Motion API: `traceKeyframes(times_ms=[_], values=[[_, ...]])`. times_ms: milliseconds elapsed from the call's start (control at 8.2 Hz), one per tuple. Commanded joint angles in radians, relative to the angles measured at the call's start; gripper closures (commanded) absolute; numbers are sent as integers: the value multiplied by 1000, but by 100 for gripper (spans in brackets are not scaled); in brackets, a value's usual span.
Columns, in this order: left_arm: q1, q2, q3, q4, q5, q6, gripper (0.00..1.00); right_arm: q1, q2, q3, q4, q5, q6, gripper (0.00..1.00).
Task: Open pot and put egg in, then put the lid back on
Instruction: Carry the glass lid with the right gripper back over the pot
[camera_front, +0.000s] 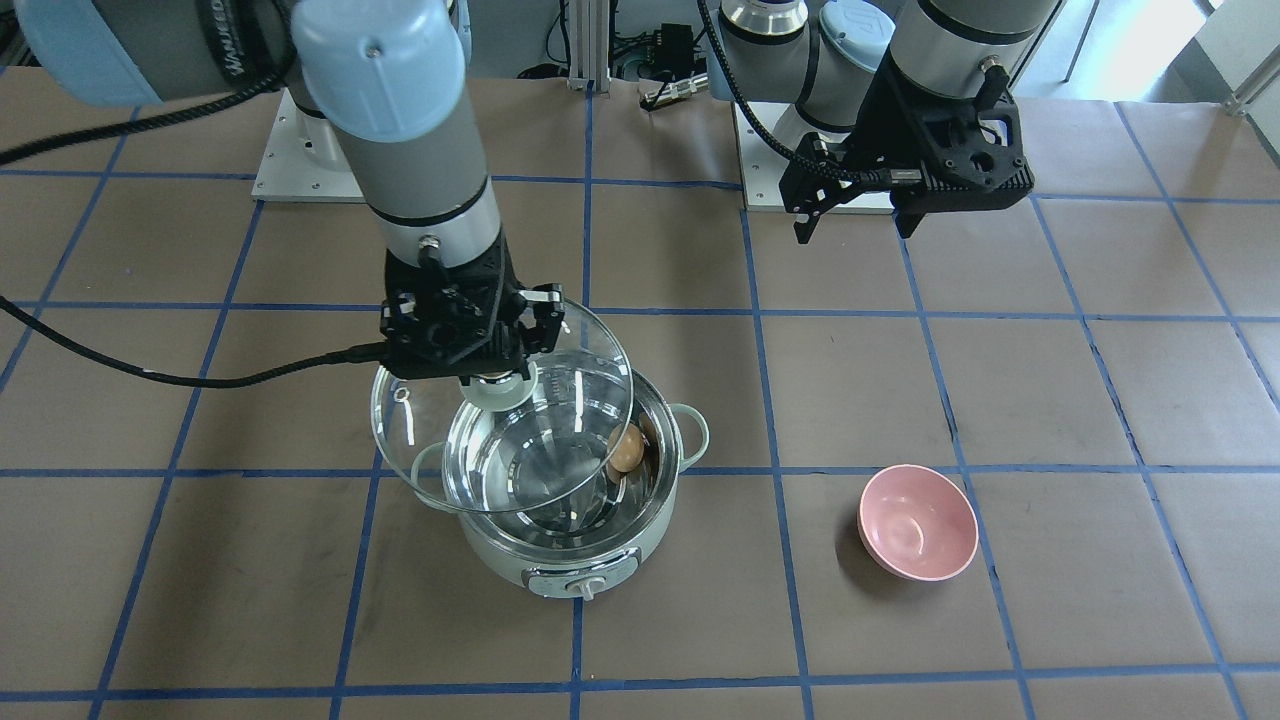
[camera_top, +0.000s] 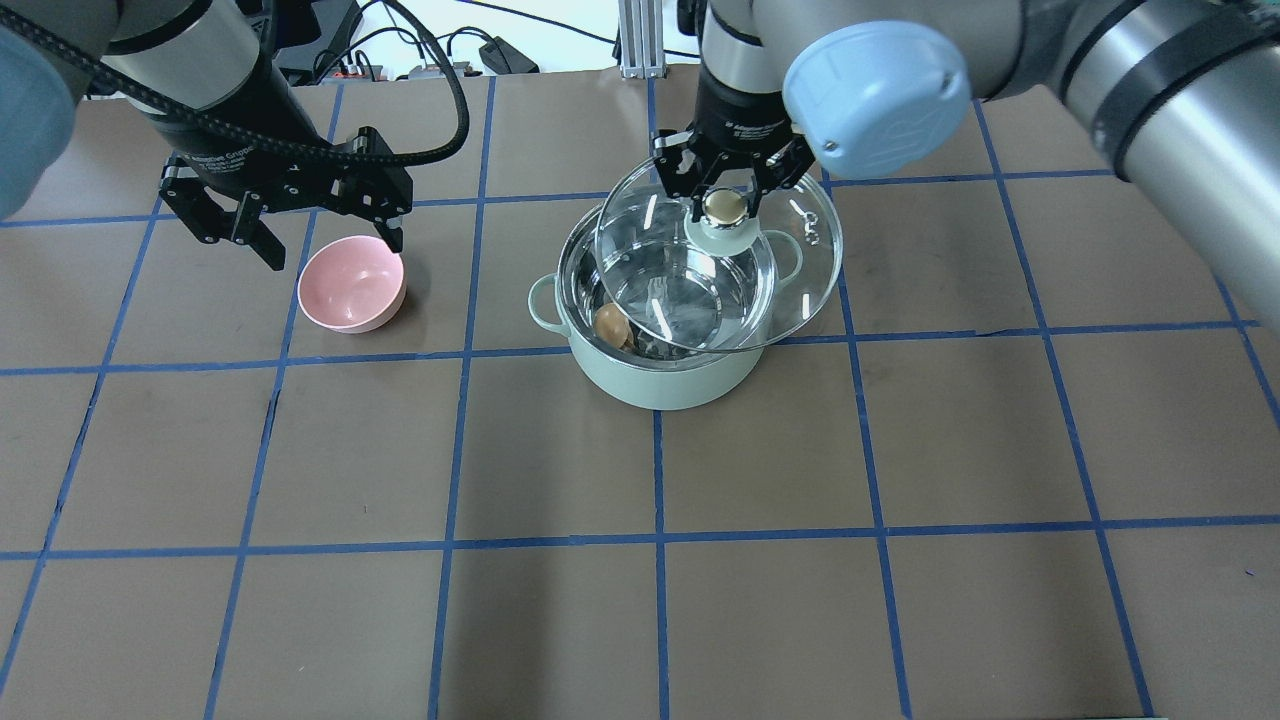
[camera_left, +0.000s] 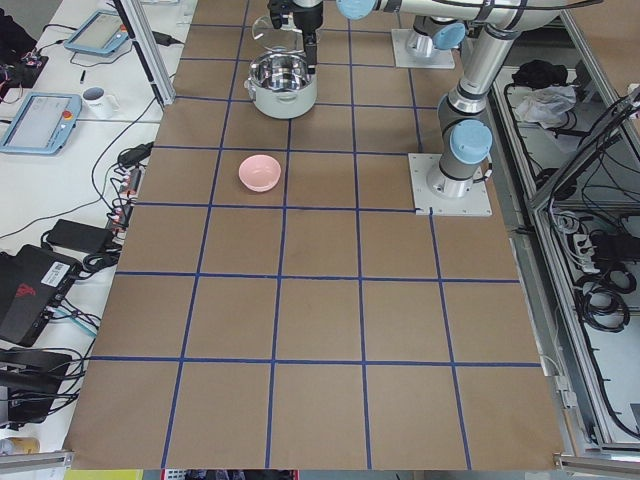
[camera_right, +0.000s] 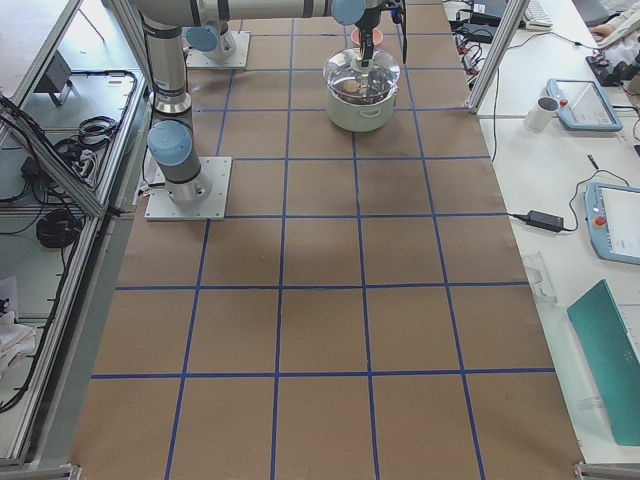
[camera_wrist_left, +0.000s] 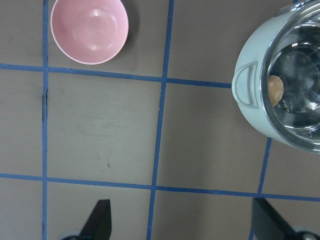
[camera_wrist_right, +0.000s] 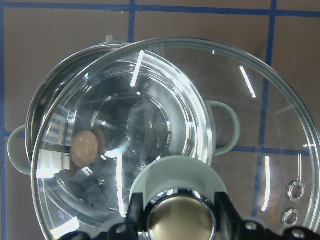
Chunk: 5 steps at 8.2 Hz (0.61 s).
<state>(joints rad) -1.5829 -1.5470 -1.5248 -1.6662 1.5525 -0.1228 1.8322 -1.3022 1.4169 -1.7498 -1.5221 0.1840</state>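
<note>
The mint-green pot (camera_top: 670, 385) stands on the table, open, its dial facing away from me (camera_front: 585, 585). The tan-brown egg (camera_top: 610, 323) lies inside on the steel bottom, by the pot's left wall (camera_front: 627, 449) (camera_wrist_left: 275, 90). My right gripper (camera_top: 724, 200) is shut on the tan-gold knob (camera_wrist_right: 181, 220) of the glass lid (camera_top: 790, 260). It holds the lid tilted just above the pot, offset to my right and partly over the opening (camera_front: 580, 380). My left gripper (camera_top: 335, 252) is open and empty, hovering high on my side of the pink bowl; its fingers (camera_wrist_left: 97, 220) are spread wide.
A pink bowl (camera_top: 352, 283) sits left of the pot, empty (camera_wrist_left: 90, 30). The table is brown paper with blue tape grid lines. The arm bases (camera_front: 300, 160) stand at the table's back edge.
</note>
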Motion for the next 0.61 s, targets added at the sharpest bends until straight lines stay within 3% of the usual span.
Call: traceKeyframes(times_ms=[0,488], values=[[1,2,0,0,4,0,0,67,61,-1,-34,3,51,100],[1,4,3,2,4,0,0,73,113,-3,-88,32,51,100]])
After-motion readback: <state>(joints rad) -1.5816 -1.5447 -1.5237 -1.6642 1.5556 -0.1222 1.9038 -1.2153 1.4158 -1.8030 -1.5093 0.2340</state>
